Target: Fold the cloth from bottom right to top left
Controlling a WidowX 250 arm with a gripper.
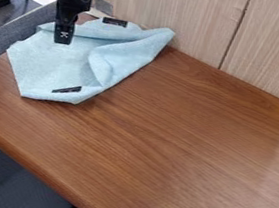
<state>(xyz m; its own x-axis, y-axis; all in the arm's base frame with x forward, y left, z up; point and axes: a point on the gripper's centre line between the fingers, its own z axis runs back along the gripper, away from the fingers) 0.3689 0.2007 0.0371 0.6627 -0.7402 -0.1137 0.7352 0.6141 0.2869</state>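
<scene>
The light blue cloth [54, 63] lies at the table's upper left, a loose, rumpled fold along its right side and 2 dark patches on it, 1 near the top edge, 1 near the bottom. The black gripper [62, 38] hangs over its upper left part; whether it is spread, pressed together or pinching fabric, I cannot tell. Beyond are the brown table [182, 149], a grey padded edge [19, 34] and a pale wood panel [172, 10]. If the gripper is pinching fabric, lifting away could drag the fold open; the slack ridge could also spring back.

no readable text, white mark [64, 35] on end effector [61, 41] (too small)
</scene>
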